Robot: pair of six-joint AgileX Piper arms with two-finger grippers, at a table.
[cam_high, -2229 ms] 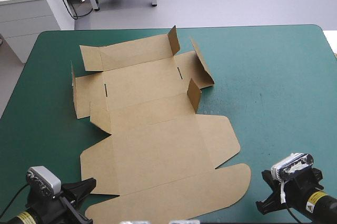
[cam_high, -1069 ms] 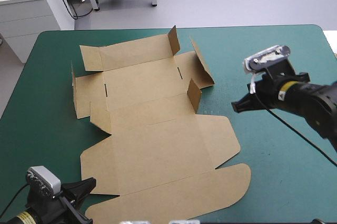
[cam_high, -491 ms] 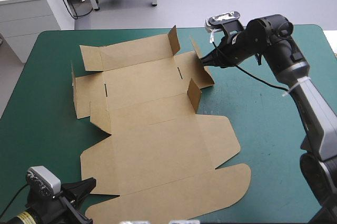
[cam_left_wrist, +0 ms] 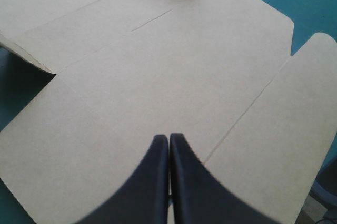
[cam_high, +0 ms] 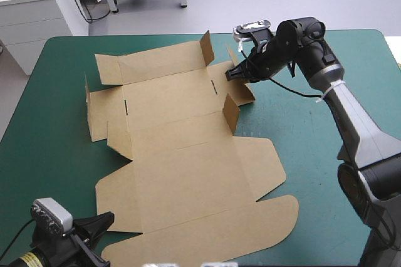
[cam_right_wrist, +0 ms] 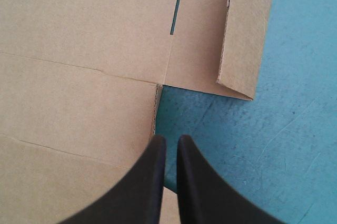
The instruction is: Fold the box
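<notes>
The brown box (cam_high: pixel 182 154) lies as a cut sheet on the teal-green cover, with a few small flaps standing up at its far end. My right gripper (cam_high: pixel 229 74) reaches in from the right. It is slightly open and hovers over the raised right side flap (cam_high: pixel 241 79). In the right wrist view its tips (cam_right_wrist: pixel 168 139) hang just above the board's edge, with a slot (cam_right_wrist: pixel 176 11) and the folded flap (cam_right_wrist: pixel 245 34) ahead. My left gripper (cam_high: pixel 108 218) rests shut at the sheet's near left corner. Its tips (cam_left_wrist: pixel 168 140) point over the flat board (cam_left_wrist: pixel 158 66).
Bare teal-green cover (cam_high: pixel 326 173) stretches to the right of the sheet and along the left edge (cam_high: pixel 44 135). The box's rounded lid flap (cam_high: pixel 250 229) reaches close to the table's near edge.
My right arm has swung from the near right corner up and across to the box's far right flap, then crept a little further left. The left arm and the box have not moved.
</notes>
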